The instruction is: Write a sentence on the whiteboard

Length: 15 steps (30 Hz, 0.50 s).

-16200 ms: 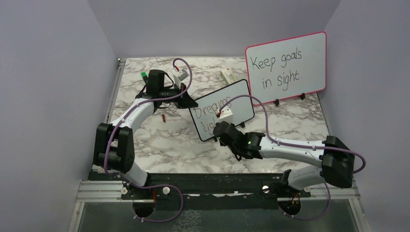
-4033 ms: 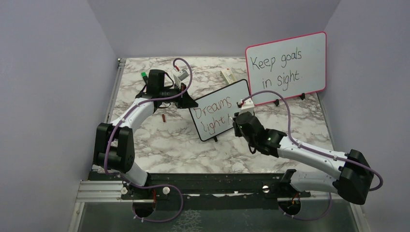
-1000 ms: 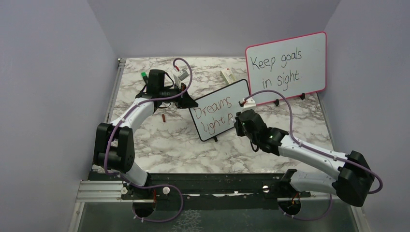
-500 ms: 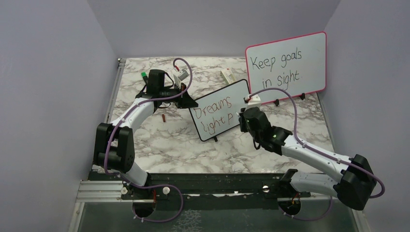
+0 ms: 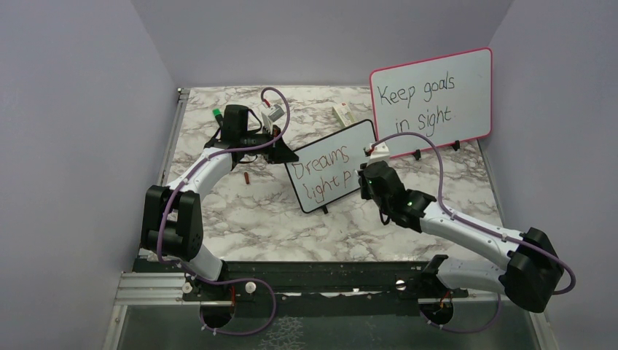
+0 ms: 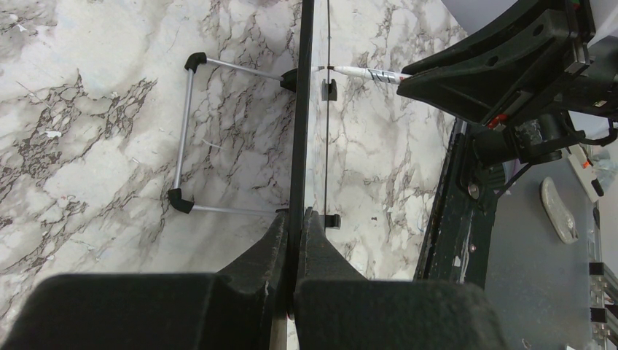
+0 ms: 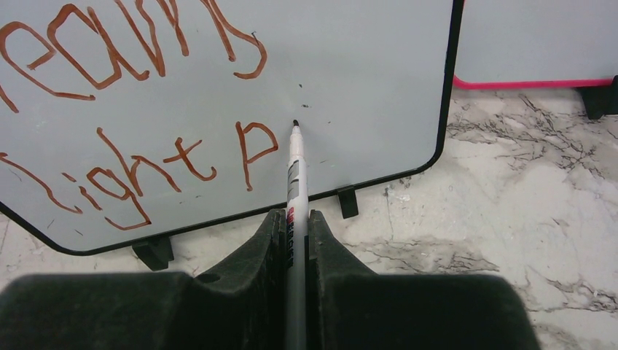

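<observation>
Top: whiteboard (image 5: 357,135) stands mid-tabletop (image 5: 248,211); red sentence (image 5: 321,169) reads "Dreams light p", so "path" looks barely begun. Left wrist: left gripper (image 6: 294,230) clamped on the board's edge, steadying it. Right wrist: right gripper (image 7: 295,219) clamped on marker (image 7: 294,164), tip at or just off the board beside the "p"; "ath" left.

Both the left arm (image 5: 200,171) and right arm (image 5: 466,232) are white shells with chunky black joint blocks, a purple cable (image 5: 271,90) looping along each. Tiny green light (image 5: 409,195) on the right one. Matte black wedge fingers (image 7: 240,292). Black base rail (image 5: 321,277) at 6 o'clock.
</observation>
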{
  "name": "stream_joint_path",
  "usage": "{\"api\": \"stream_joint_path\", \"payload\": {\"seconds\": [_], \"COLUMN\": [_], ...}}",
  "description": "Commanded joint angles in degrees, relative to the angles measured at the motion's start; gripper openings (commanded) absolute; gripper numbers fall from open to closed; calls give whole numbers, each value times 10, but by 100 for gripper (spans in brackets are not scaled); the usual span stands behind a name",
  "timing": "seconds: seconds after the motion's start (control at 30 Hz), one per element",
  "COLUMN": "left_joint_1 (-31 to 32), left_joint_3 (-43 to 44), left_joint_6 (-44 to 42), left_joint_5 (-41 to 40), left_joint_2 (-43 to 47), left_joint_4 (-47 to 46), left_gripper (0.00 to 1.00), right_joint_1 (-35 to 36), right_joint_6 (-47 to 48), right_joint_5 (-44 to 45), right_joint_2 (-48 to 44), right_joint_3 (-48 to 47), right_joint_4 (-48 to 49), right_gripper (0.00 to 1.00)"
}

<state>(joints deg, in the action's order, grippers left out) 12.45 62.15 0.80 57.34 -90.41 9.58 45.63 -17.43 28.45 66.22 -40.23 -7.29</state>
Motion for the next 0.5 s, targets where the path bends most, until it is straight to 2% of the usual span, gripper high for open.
{"api": "stream_joint_path", "payload": {"seconds": [0.0, 0.47], "left_joint_1": [18, 18], "left_joint_3": [-28, -28], "left_joint_6": [-46, -46], "left_joint_5": [-120, -119], "left_joint_2": [-46, -46], "left_joint_4": [75, 76], "left_gripper": [0, 0], "right_joint_1": [-4, -4], "right_joint_6": [11, 25], "right_joint_5": [10, -17], "right_joint_2": [2, 7], "right_joint_3": [-2, -3], "right_joint_4": [22, 38], "right_gripper": [1, 1]}}
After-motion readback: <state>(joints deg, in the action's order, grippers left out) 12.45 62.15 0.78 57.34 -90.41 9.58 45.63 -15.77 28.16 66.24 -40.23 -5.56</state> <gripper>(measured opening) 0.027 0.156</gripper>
